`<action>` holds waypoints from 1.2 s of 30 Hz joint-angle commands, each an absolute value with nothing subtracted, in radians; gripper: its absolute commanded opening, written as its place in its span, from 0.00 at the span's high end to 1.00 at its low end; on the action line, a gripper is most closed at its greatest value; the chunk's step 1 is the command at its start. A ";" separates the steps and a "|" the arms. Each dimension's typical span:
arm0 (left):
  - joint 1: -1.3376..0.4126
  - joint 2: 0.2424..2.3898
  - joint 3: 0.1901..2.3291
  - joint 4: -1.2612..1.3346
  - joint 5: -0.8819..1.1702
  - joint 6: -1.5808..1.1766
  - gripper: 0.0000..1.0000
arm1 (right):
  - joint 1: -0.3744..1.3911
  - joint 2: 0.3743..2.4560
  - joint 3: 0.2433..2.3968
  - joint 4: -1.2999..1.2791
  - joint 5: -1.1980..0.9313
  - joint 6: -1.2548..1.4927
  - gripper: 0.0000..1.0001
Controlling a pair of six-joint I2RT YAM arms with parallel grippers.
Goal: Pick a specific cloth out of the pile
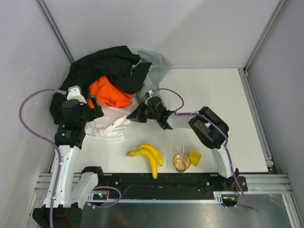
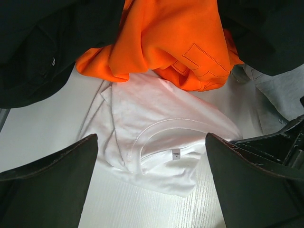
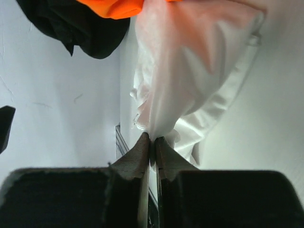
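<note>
My right fingers [image 3: 135,156] are pinching the white T-shirt [image 3: 190,61], left fingers [image 2: 47,185] hanging open; next I'm likely letting it go, still partly under the pile [image 1: 107,69] at upper left.

neck tag [image 2: 176,155] on white cloth [image 2: 161,118], print illegible

White table [image 1: 223,95], faint wood grain, evenly lit. Pale grey back wall [image 1: 161,23] behind table; left wall [image 1: 23,61] and right wall [image 1: 285,76] flank table. Aluminium posts [image 1: 53,28] at table's far corners. Black rail [image 1: 190,181] along table's near edge, brushed metal sheet [image 1: 190,216] beyond rail.
</note>
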State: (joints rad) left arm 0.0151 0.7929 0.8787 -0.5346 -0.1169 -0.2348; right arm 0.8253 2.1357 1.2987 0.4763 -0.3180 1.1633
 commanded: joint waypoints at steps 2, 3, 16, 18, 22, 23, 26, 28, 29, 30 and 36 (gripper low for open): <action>0.009 0.805 0.871 -0.500 -0.093 -0.221 0.00 | 0.829 2.057 1.290 0.475 -0.310 1.032 0.75; 0.009 0.815 0.871 -0.499 -0.080 -0.223 0.00 | 0.829 2.056 1.290 0.467 -0.318 1.024 0.68; 0.009 1.111 0.976 -0.495 0.136 -0.268 0.00 | 0.843 1.936 1.284 0.196 -0.217 0.849 0.01; 0.009 1.189 1.007 -0.495 0.139 -0.277 0.00 | 0.841 1.921 1.279 0.177 -0.207 0.835 0.01; 0.009 1.351 1.087 -0.499 0.122 -0.291 0.01 | 0.842 1.894 1.271 0.151 -0.191 0.814 0.01; 0.009 1.389 1.113 -0.503 0.112 -0.295 0.02 | 0.843 1.889 1.270 0.147 -0.188 0.808 0.01; 0.018 1.511 1.194 -0.514 0.095 -0.314 0.02 | 0.843 1.877 1.268 0.130 -0.184 0.793 0.01; 0.027 1.592 1.275 -0.529 0.097 -0.327 0.03 | 0.844 1.872 1.267 0.118 -0.178 0.784 0.01; 0.029 1.629 1.312 -0.536 0.093 -0.332 0.03 | 0.844 1.869 1.267 0.114 -0.176 0.780 0.01; 0.031 1.663 1.351 -0.539 0.090 -0.336 0.03 | 0.844 1.866 1.267 0.109 -0.176 0.777 0.01; 0.039 1.839 1.607 -0.560 0.055 -0.328 0.04 | 0.847 1.844 1.266 0.076 -0.173 0.754 0.01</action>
